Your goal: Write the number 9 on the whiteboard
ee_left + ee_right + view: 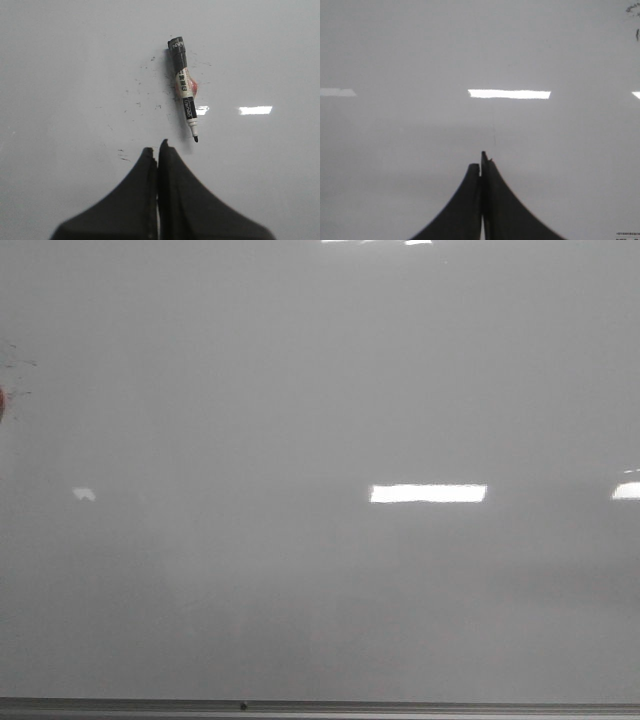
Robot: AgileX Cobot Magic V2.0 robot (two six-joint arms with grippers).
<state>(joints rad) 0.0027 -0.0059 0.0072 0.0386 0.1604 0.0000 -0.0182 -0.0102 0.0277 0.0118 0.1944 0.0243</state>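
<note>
The whiteboard (320, 390) fills the front view, glossy pale grey with bright light reflections, and neither gripper shows there. The number 9 is out of view. In the left wrist view a black-and-white marker (182, 82) lies on the whiteboard (75, 75), its bare black tip (196, 139) pointing toward my left gripper (156, 148). That gripper is shut with nothing in it, a short way from the tip. My right gripper (481, 161) is shut and holds nothing, over bare whiteboard (420, 50).
A thin grey metal edge strip (320, 707) runs along the near side of the board. Small black specks (125, 155) lie around the marker, and a round red thing lies under it. More dark specks (632, 10) sit at one corner of the right wrist view.
</note>
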